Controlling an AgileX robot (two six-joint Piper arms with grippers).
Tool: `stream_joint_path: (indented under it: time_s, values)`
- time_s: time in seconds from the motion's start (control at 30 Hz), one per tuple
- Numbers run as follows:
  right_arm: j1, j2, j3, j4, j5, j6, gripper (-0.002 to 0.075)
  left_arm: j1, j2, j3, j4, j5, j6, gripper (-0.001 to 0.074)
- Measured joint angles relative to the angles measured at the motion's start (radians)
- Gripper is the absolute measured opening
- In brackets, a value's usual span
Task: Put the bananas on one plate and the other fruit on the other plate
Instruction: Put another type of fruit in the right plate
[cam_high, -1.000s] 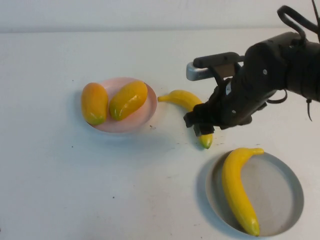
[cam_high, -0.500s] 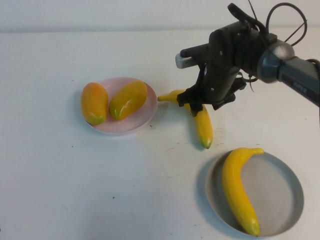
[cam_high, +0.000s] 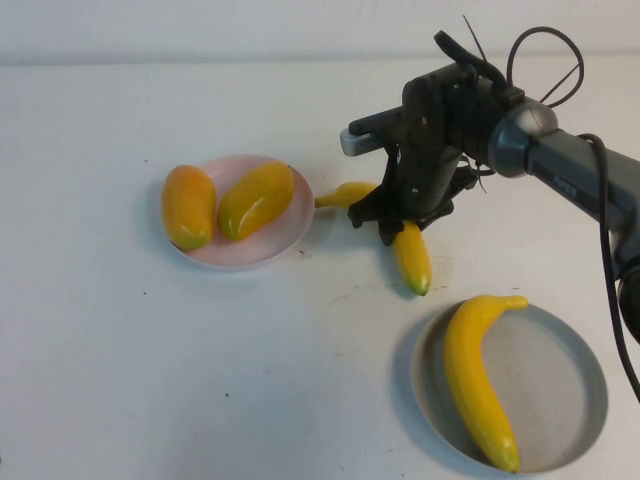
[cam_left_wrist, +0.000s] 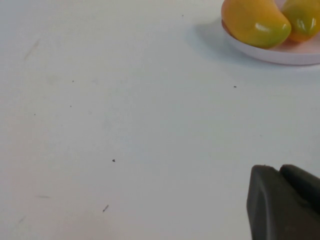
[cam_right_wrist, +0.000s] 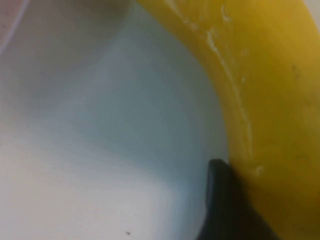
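Observation:
One banana (cam_high: 475, 380) lies on the grey-blue plate (cam_high: 555, 395) at the front right. The second banana (cam_high: 412, 258) lies on the table between the two plates, its middle under my right gripper (cam_high: 390, 222). In the right wrist view that banana (cam_right_wrist: 270, 100) fills the right side of the frame and one finger (cam_right_wrist: 222, 200) presses against its side; the other finger is hidden. Two mangoes (cam_high: 188, 205) (cam_high: 257, 198) sit on the pink plate (cam_high: 292, 235). My left gripper (cam_left_wrist: 280, 169) is shut and empty, over bare table near the pink plate (cam_left_wrist: 285, 54); it is outside the high view.
The white table stretches wide at the left and front. The right arm and its cables reach in from the right edge over the far right of the table. The table's back edge runs along the top.
My right gripper moved left and came down onto the middle of the table banana. That banana's free tip shifted slightly. The plates, mangoes and other banana have not moved.

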Motion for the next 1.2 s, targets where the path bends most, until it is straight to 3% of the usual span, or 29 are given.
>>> stream_joint_path:
  time_s: [0.27,0.47,0.67,0.93,1.2]
  values:
    - [-0.001,-0.029,0.000,0.029,0.033,-0.002,0.0303,0.000,0.000,0.000,0.000,0.000,0.000,0.0002]
    - [-0.001,-0.206,0.064,0.017,0.080,0.040,0.0303,0.000,0.000,0.000,0.000,0.000,0.000,0.0002]
    - [-0.006,-0.492,0.382,-0.015,0.026,0.173,0.0303,0.000,0.000,0.000,0.000,0.000,0.002,0.0002]
    - [-0.040,-0.832,0.987,0.053,-0.197,0.272,0.0303,0.000,0.000,0.000,0.000,0.000,0.002,0.0002]
    - [-0.084,-0.833,1.193,0.112,-0.296,0.276,0.0303,0.000,0.000,0.000,0.000,0.000,0.002,0.0002]
